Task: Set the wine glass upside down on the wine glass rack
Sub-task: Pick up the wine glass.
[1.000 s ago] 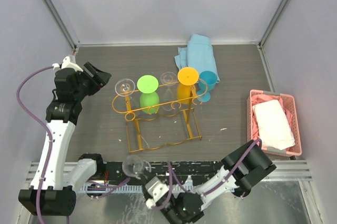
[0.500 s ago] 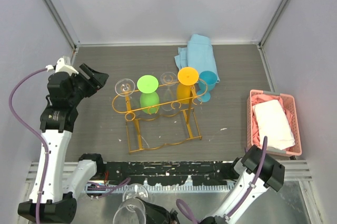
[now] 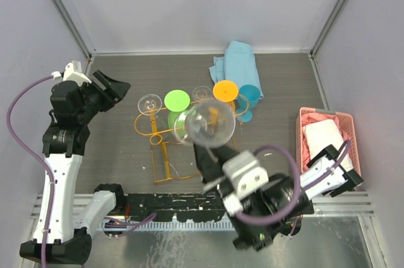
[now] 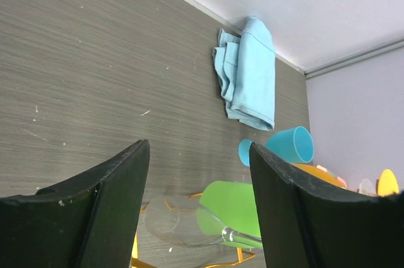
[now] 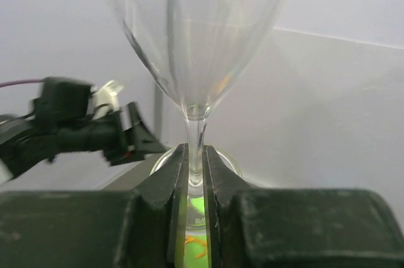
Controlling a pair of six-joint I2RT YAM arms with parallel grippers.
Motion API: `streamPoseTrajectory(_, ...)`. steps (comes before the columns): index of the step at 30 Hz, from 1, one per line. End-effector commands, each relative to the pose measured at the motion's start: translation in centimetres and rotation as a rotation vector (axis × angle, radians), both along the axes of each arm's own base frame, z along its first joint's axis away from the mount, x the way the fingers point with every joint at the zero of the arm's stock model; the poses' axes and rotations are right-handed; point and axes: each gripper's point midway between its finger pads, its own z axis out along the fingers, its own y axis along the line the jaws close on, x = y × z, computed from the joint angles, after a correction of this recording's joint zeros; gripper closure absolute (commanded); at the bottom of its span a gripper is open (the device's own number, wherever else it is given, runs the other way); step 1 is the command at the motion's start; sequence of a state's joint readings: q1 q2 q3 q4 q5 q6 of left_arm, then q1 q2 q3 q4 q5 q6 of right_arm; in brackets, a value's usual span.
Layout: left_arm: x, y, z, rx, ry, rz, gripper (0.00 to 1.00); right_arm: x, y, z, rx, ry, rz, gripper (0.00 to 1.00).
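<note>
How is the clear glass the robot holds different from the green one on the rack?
The clear wine glass is see-through; the green glass is green. The clear one is held by its stem in the right gripper, bowl upward; the green one hangs upside down on the wine glass rack. Both have stems.

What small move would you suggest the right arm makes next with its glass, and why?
Probably begin rolling the wrist to turn the wine glass over. The right gripper clamps its stem with the bowl facing up toward the overhead camera, over the wine glass rack, whereas it has to hang bowl down.
</note>
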State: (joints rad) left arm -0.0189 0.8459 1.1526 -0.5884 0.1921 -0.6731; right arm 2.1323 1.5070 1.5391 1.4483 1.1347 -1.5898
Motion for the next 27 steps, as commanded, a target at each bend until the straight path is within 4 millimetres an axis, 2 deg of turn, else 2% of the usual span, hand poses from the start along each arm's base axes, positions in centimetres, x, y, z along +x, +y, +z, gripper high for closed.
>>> streamPoseTrajectory(1, -0.2, -1.0, 3.7, -0.034, -0.087, -0.047, 0.34, 4.8, -1.3, 3.1, 0.008, -0.094, -0.099, 0.99)
streamPoseTrajectory(4, -0.6, -1.2, 5.1, -0.04, -0.106, -0.06, 0.34, 8.1, -1.0, 2.7, -0.064, -0.138, -0.226, 0.99)
streamPoseTrajectory(8, -1.5, -2.2, 7.6, -0.102, -0.147, -0.102, 0.34, 11.1, -0.7, 1.5, -0.128, -0.165, -0.328, 1.0)
streamPoseTrajectory(11, -2.4, -3.2, 9.2, -0.163, -0.168, -0.151, 0.34, 13.3, -1.1, 0.3, -0.157, -0.157, -0.387, 0.99)
streamPoseTrajectory(15, -3.7, -3.9, 11.4, -0.213, -0.215, -0.186, 0.34, 16.9, -1.9, -2.3, -0.227, -0.15, -0.491, 0.99)
streamPoseTrajectory(22, -4.2, -4.2, 12.5, -0.226, -0.232, -0.209, 0.34, 22.6, -4.9, -4.3, -0.261, -0.115, -0.608, 1.0)
streamPoseTrajectory(27, -4.9, -4.4, 13.8, -0.231, -0.262, -0.224, 0.34, 24.4, -5.9, -4.7, -0.31, -0.142, -0.686, 0.99)
